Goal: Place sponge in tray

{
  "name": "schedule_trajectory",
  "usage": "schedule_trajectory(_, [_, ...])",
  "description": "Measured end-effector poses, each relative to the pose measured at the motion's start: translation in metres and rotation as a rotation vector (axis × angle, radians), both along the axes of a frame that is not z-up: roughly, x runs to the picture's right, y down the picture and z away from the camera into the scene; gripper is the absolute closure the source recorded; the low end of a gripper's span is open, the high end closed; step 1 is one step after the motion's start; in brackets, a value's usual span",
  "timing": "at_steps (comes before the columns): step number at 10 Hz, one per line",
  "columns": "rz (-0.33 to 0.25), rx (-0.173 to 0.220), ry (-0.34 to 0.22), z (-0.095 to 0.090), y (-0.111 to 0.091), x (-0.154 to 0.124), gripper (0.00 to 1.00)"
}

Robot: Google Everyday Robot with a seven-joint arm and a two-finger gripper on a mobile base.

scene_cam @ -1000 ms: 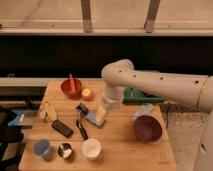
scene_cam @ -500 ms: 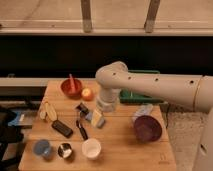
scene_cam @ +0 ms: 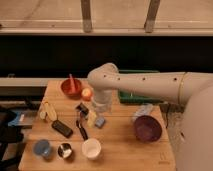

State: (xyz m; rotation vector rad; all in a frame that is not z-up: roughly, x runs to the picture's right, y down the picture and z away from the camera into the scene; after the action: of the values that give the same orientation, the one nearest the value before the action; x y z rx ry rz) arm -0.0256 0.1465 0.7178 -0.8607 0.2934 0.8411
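Observation:
The light-blue sponge (scene_cam: pixel 100 122) lies flat on the wooden table (scene_cam: pixel 125 150), left of centre. My gripper (scene_cam: pixel 99 106) hangs down from the white arm well above the table, near the sponge. The green tray (scene_cam: pixel 136 96) stands at the back right of the table, largely hidden behind my forearm; only its near side and part of its far rim show.
A red bowl (scene_cam: pixel 71 88) and an orange (scene_cam: pixel 87 93) sit behind the gripper. Bananas (scene_cam: pixel 48 111), a black device (scene_cam: pixel 62 128) and a black tool (scene_cam: pixel 81 128) lie to the left. A blue cup (scene_cam: pixel 42 147), metal cup (scene_cam: pixel 64 150) and white cup (scene_cam: pixel 91 148) stand in front. A purple bowl (scene_cam: pixel 147 128) is right.
The arm has shifted slightly left, with the gripper still well above the table near the sponge. The objects on the table have not moved.

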Motion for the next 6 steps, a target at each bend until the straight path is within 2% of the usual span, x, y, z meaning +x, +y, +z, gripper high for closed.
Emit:
schedule_trajectory(1, [-0.006, -0.004, -0.017, 0.012, -0.004, -0.017, 0.22])
schedule_trajectory(3, [-0.014, -0.017, -0.017, 0.034, -0.003, -0.027, 0.22])
schedule_trajectory(6, [-0.068, -0.054, -0.001, 0.062, 0.01, -0.045, 0.22])
